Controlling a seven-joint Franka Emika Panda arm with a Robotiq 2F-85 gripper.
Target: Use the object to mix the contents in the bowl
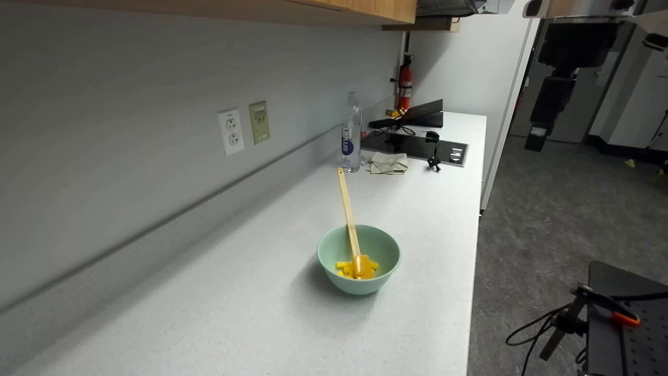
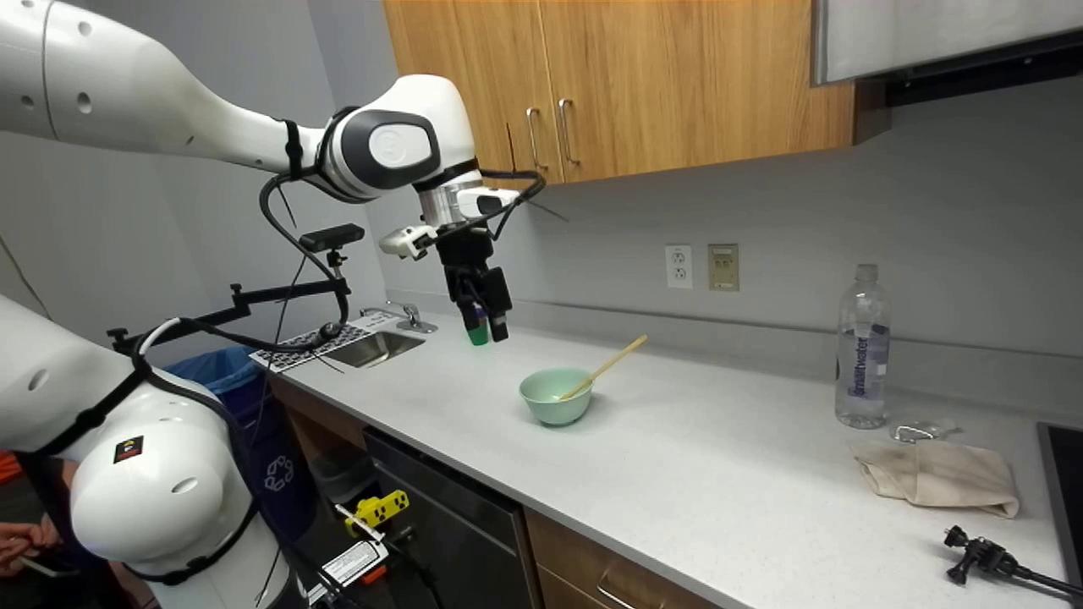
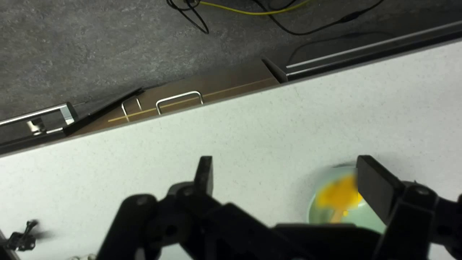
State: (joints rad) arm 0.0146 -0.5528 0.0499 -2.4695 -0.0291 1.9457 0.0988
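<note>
The arm reaches over and bends down at its wrist; the pincer hangs above the counter, pointing almost straight down; its two fingers are spread wide apart; the bowl sits on the counter, lower than the pincer and away from it; in the wrist view one finger hides part of the bowl; yellow bits lie in the bottom of the bowl; the stick leans in the bowl, lower than the pincer, with its low end in the bits and its high end poking out over the rim; in an exterior view that high end points away from the pincer; the bottle stands up straight, well apart from the pincer; the bin, with a bag in it, is lower than the pincer; I cannot tell what the bag holds.
</note>
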